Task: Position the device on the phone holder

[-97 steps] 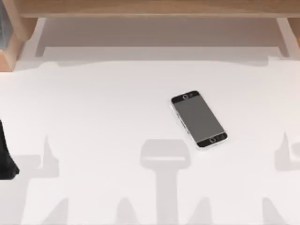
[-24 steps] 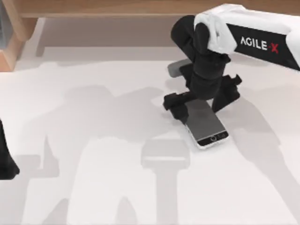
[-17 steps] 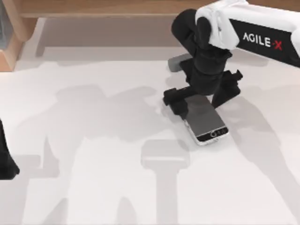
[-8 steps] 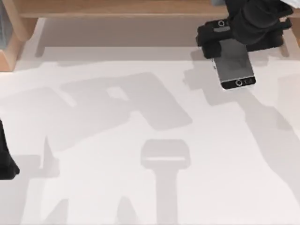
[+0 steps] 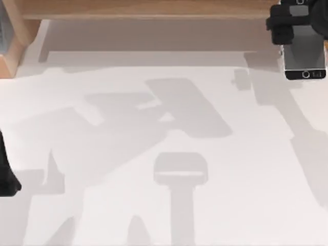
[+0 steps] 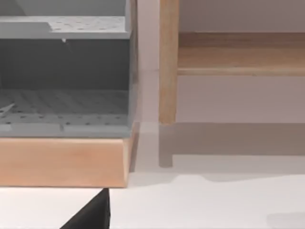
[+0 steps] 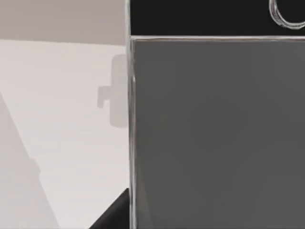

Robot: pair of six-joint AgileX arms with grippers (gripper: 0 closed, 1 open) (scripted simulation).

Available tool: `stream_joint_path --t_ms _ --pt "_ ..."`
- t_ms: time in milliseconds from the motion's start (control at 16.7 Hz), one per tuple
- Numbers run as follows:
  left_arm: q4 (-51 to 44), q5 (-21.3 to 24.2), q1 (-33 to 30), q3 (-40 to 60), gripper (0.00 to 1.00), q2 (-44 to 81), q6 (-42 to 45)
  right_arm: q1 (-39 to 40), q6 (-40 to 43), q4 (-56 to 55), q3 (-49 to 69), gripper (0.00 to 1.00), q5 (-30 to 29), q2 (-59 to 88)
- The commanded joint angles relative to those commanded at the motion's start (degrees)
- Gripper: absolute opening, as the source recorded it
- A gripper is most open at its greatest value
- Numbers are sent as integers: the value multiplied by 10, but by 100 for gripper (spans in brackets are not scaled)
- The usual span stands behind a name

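Right gripper [image 5: 294, 23] at far right top corner of top view, jaws clamped on upper end of the device [image 5: 304, 54], lifted clear of the desk [image 5: 154, 128]. Phone's long axis runs roughly straight up-down in top view, home-button end pointing toward the near edge, hanging out below the jaws; its shadow falls on the desk left of it, so it looks well off the surface. Right wrist view: device [image 7: 214, 133] close up, grey screen and black bezel with part of the home-button ring at the edge, one dark finger tip [image 7: 114, 214] beside its silver edge.

Left gripper [image 5: 6, 174] parked at left edge of the desk, idle, can't tell jaw state. Left wrist view shows a wooden shelf unit [image 6: 66, 162] with a grey perforated panel [image 6: 62, 105] and a wooden post [image 6: 167, 62].

Phone holder not identifiable in these views, so which way it lies from the phone is unknown. Judgement: carry phase; next move needs the free home-button end lowered into the holder. Right arm is the only one placed to do it
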State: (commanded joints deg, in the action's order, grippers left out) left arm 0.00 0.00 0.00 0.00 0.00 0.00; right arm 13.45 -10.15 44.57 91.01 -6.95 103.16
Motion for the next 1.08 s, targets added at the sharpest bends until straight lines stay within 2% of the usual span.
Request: stream_joint_path --t_ms 840,1080 --pt "0 0 0 0 100 0 0 -124 27 -236 -238 0 -48 -192" --pt "0 0 0 0 100 0 0 -163 34 -352 -343 0 -56 -226"
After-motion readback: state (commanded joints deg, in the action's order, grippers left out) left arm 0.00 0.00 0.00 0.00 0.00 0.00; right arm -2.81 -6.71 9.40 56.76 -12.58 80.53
